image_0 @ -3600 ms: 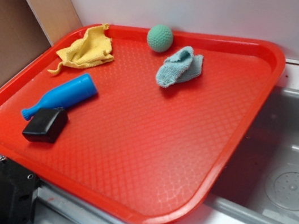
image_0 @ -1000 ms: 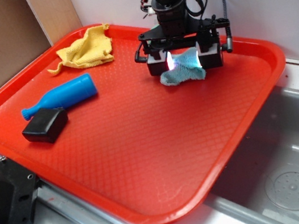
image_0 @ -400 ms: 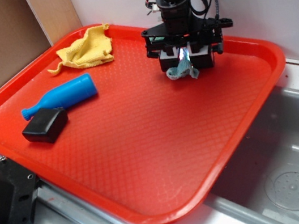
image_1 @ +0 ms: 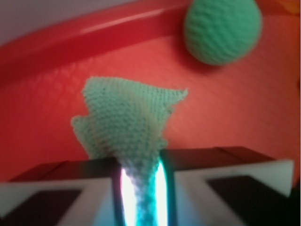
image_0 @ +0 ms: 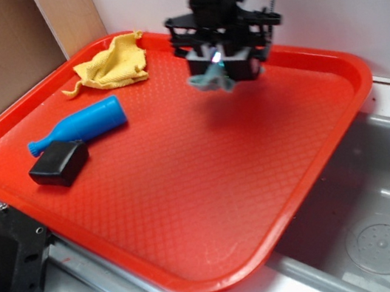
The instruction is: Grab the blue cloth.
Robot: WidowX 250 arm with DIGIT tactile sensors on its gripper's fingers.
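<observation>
We see the gripper [image_0: 216, 58] pinching the blue cloth [image_0: 210, 80] above the far part of the red tray [image_0: 191, 214].

We count two cloths, the blue one and one yellow cloth [image_0: 110, 64], plus one blue bottle [image_0: 78, 125], one black block [image_0: 59, 164] and one green ball [image_1: 222, 29]. The jaws stand narrow, clamped on the rag, which hangs lengthwise from them with its loose end pointing down at the tray. It seems clear of the surface, though blur makes that uncertain. A moment ago it sat lower and further right; now it has risen and shifted left.
</observation>
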